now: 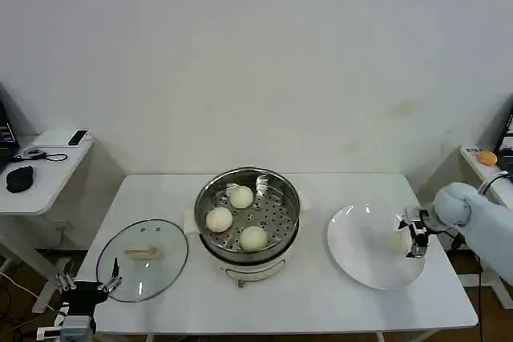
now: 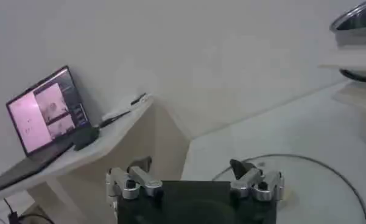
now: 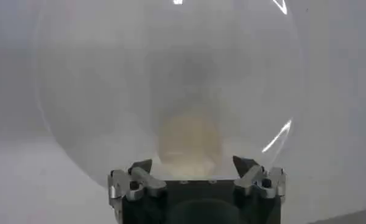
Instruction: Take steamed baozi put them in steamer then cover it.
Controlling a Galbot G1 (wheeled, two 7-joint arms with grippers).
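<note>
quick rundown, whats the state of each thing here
steamer: uncovered, three baozi on its tray
fourth baozi: on the plate, between the right gripper's open jaws
plate: holds one baozi
glass lid: off, flat on the table
right gripper: open, at the baozi
left gripper: open, idle by the lid

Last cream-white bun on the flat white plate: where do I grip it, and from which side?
Grip the cream-white bun across its round sides, low at the widest part, coming from above and the plate's outer edge. The right gripper already stands open around it. Soft dough: close gently.
</note>
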